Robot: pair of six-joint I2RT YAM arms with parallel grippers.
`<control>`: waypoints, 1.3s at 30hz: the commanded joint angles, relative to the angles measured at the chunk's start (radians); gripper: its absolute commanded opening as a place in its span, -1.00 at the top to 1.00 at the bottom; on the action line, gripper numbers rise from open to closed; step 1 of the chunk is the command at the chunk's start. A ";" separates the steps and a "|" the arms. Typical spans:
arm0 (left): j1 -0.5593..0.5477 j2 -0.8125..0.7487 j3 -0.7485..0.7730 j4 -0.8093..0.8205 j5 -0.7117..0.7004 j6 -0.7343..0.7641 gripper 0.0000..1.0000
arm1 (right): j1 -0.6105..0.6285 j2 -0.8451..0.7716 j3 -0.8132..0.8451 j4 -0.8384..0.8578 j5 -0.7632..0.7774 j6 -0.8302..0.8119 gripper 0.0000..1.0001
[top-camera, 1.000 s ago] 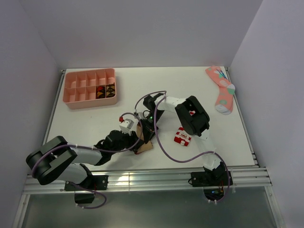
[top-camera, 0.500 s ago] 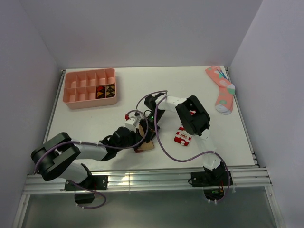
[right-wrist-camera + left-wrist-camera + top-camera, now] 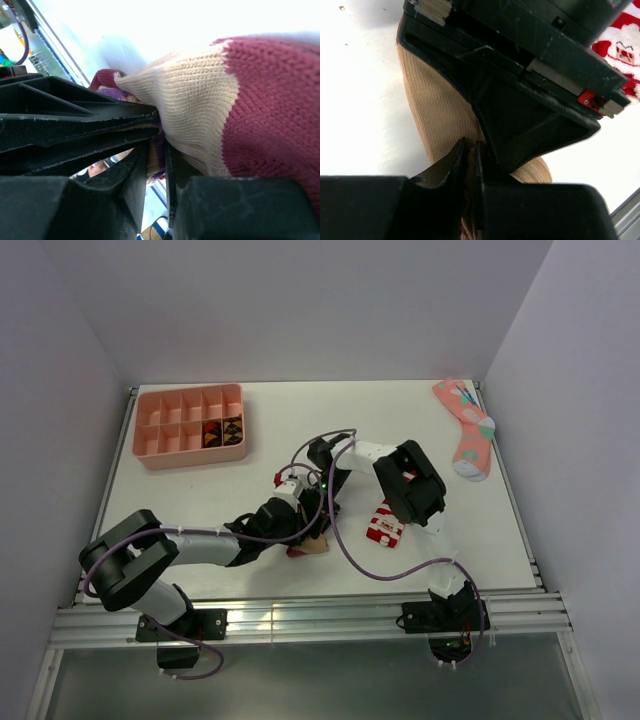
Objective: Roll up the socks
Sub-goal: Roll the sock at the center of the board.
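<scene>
- My top view looks down from above and behind the bases over the whole table (image 3: 180, 490).
- My two wrist views sit very close, both on the tan sock (image 3: 435, 115).

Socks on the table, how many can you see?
3: the tan sock near the front centre, the red-and-white striped sock just right of it, the pink sock at the far right corner. Small dark bundles in the pink tray are too small to identify.

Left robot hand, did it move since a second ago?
Yes. The left gripper has slid right, closer to the striped sock and farther from the pink tray, pinching the tan sock.
</scene>
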 commanded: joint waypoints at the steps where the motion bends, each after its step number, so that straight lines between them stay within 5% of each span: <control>1: -0.013 0.060 0.020 -0.159 -0.039 -0.018 0.99 | -0.005 0.008 -0.038 0.124 0.222 -0.061 0.46; 13: -0.015 0.109 0.094 -0.279 -0.047 -0.057 0.99 | -0.078 -0.169 -0.083 0.252 0.247 0.006 -0.07; 24: -0.010 0.191 0.183 -0.354 -0.012 -0.048 0.99 | -0.198 -0.290 -0.155 0.319 0.214 0.009 -0.12; 39: 0.054 0.269 0.323 -0.555 0.102 -0.017 0.99 | -0.276 -0.672 -0.509 0.537 0.168 -0.270 -0.01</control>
